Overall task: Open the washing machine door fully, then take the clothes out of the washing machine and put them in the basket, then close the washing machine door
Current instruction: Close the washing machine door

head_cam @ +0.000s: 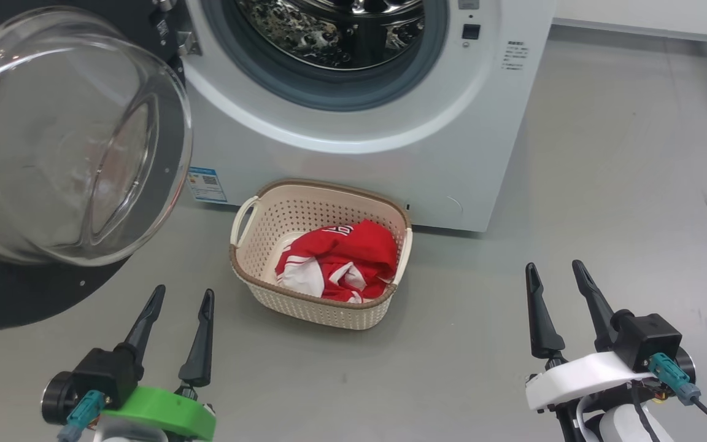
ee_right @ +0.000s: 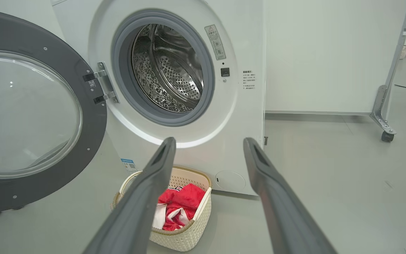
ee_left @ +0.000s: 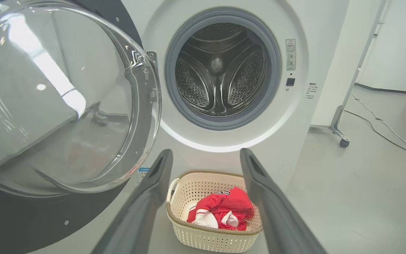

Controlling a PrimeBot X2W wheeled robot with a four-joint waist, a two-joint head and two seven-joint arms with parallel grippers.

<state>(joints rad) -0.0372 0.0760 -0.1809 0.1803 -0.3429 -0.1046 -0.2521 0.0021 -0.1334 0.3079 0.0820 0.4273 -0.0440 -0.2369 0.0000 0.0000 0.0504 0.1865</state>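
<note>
The white washing machine [head_cam: 390,159] stands with its door [head_cam: 65,147] swung wide to the left, glass bowl bulging toward me; its steel drum [ee_left: 220,70] looks bare inside. On the floor before it, the cream basket [head_cam: 320,307] holds the red and white clothes [head_cam: 338,261]. My left gripper [head_cam: 183,296] hovers open at the lower left, below the door and left of the basket, holding nothing. My right gripper [head_cam: 556,272] is open at the lower right, well clear of the basket. The left wrist view frames the basket [ee_left: 210,240] between its fingers.
Grey floor spreads to the right of the machine. A wheeled frame leg [ee_right: 382,120] and a white wall panel [ee_right: 330,53] stand beyond the machine's right side, and cables [ee_left: 382,127] trail across the floor there.
</note>
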